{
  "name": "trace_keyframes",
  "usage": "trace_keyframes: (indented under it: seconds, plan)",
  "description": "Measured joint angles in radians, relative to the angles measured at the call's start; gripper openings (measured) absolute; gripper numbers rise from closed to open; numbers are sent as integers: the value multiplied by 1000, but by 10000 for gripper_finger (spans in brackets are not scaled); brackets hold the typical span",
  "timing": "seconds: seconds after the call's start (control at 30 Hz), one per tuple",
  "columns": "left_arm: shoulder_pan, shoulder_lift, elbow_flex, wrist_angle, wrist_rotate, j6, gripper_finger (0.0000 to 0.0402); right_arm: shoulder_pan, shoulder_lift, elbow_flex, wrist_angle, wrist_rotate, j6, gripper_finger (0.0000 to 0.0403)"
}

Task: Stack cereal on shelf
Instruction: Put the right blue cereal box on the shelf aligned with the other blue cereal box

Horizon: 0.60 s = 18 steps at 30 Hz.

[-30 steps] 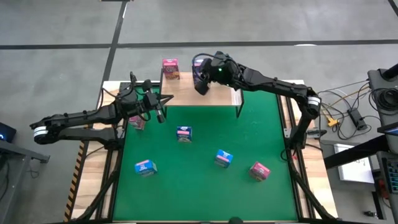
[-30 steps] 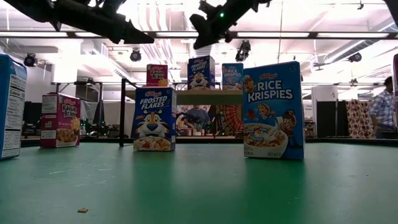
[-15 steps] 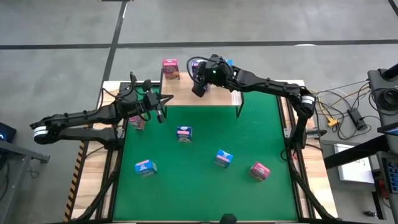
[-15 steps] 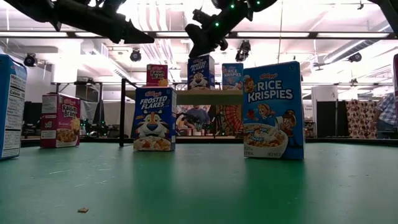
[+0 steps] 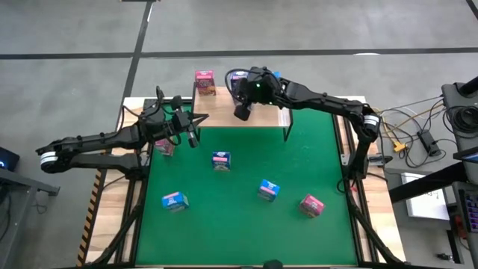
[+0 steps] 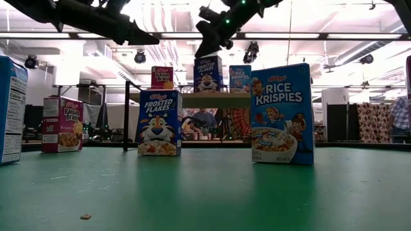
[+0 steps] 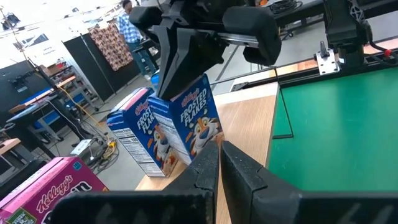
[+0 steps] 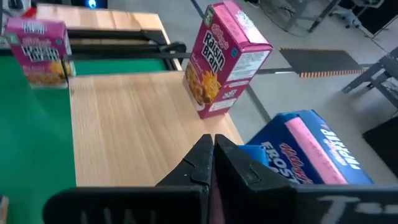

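The right gripper [image 5: 241, 112] hovers with fingers clenched and empty over the low light-wood shelf [image 5: 224, 112] at the far edge of the green mat [image 5: 299, 164], just beside a blue Frosted Flakes box [image 8: 311, 146]. A pink Raisin Bran box [image 5: 205, 82] stands at the shelf's far left; other small cereal boxes [image 5: 268, 190] stand scattered on the mat. The left gripper [image 5: 191, 137] waits at the mat's far left, fingers clenched on nothing.

Low view: blue box on mat [image 6: 281, 113] reads "Kellogg's RICE KRISPIES"; second blue box [image 6: 159, 122] "FROSTED FLAKES"; pink box at left [image 6: 62, 124] "Raisin Bran". Pink box on shelf [image 8: 226, 59] "Kellogg's Raisin Bran".
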Motion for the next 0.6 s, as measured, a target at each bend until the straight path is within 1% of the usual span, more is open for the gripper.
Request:
trace_keyframes:
  seconds: [0.23,0.4,0.5,0.6]
  plan:
    - [0,1,0,0,0,0,0,-1,-7,34,-42,4,-46,9]
    - [0,1,0,0,0,0,0,-1,-7,70,-72,4,-29,9]
    - [0,1,0,0,0,0,0,0,-7,109,-133,4,8,9]
    - [0,1,0,0,0,0,0,4,-7,163,-253,4,52,9]
